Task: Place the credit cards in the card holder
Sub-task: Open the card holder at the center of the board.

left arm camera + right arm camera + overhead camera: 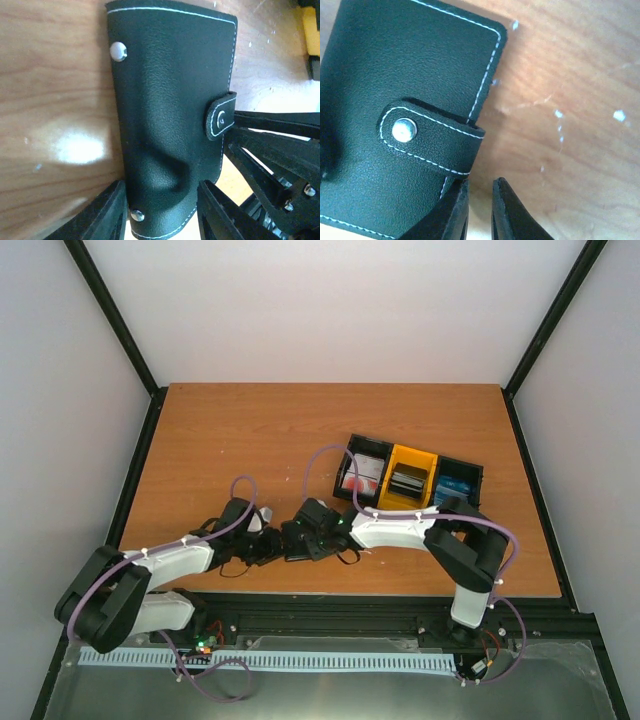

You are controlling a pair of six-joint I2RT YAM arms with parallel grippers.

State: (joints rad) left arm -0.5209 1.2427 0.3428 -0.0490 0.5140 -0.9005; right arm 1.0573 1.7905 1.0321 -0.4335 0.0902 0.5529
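The black card holder (170, 100) lies snapped shut on the wooden table near its front edge. My left gripper (161, 200) is part open over one short end, and the leather lies unpinched between its fingers (107, 215). My right gripper (480, 186) sits at the long edge just below the closing tab (432, 140). It is all but shut: a thin slit of table shows between its fingers and nothing sits in it. The credit cards are in the row of trays: red-and-white (362, 472), dark grey (407, 482) and light blue (455, 486). Both wrists meet over the holder (290, 543) in the top view.
The joined black and yellow trays (418, 449) stand right of centre, behind the right arm's forearm (395, 530). Purple cables loop above both wrists. White walls and black frame posts border the table (250, 430).
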